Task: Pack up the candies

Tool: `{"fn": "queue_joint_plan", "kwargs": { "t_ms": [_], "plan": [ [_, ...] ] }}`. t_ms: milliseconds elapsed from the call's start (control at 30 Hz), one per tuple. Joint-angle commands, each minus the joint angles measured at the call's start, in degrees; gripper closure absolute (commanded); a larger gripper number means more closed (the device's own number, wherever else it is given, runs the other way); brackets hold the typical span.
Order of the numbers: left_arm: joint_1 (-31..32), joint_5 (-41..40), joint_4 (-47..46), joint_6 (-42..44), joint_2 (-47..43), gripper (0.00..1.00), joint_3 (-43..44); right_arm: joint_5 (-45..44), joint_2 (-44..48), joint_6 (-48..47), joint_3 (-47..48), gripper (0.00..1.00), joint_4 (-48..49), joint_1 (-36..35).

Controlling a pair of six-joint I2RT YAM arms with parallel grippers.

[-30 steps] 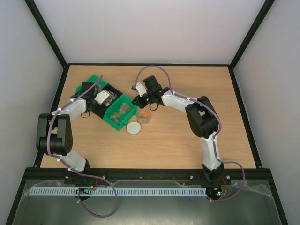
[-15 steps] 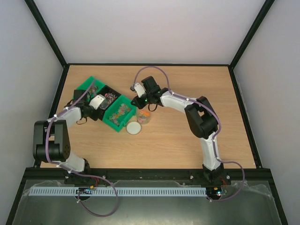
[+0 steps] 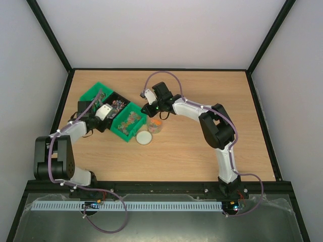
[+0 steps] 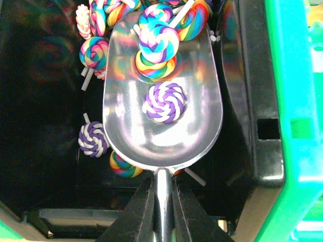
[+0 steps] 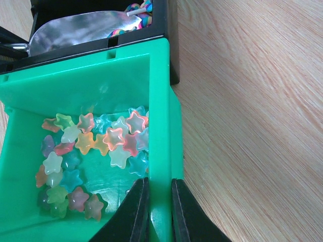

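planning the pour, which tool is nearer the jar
Right. The right tool clamps the green bin wall beside the jar; the left tool holds the scoop in the black bin, farther off.

green bins (image 3: 94, 91): two are standing | black bin (image 4: 251, 75): one is standing | jar (image 3: 155, 126): one is standing | lid (image 3: 144, 137): one is lying | scoop (image 4: 189, 121): one is carrying three lollipops (image 4: 164, 102) | outside it at least four more are lying | star candies (image 5: 113, 137): about two dozen are lying, exact number not countable
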State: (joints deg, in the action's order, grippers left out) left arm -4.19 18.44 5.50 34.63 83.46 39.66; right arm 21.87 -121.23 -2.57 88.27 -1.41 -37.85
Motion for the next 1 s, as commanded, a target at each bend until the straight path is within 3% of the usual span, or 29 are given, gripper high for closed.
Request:
{"fn": "queue_joint_plan", "kwargs": {
  "t_ms": [0, 800, 967],
  "plan": [
    [1.8, 0.9, 0.0, 0.4, 2.3, 0.98, 0.5, -1.8, -1.1, -1.4, 1.1, 0.99, 0.4, -0.3],
    [-9.5, 8.8, 2.1, 2.8, -5.6, 0.98, -3.0, -3.6, -1.1, -1.1, 1.3, 0.99, 0.3, -0.1],
    [-11.3, 10.7, 3.6, 3.3, -7.9, 0.98, -2.5, -3.7, -1.1, -0.5, 1.6, 0.90, 0.2, -0.1]
  ]
}}
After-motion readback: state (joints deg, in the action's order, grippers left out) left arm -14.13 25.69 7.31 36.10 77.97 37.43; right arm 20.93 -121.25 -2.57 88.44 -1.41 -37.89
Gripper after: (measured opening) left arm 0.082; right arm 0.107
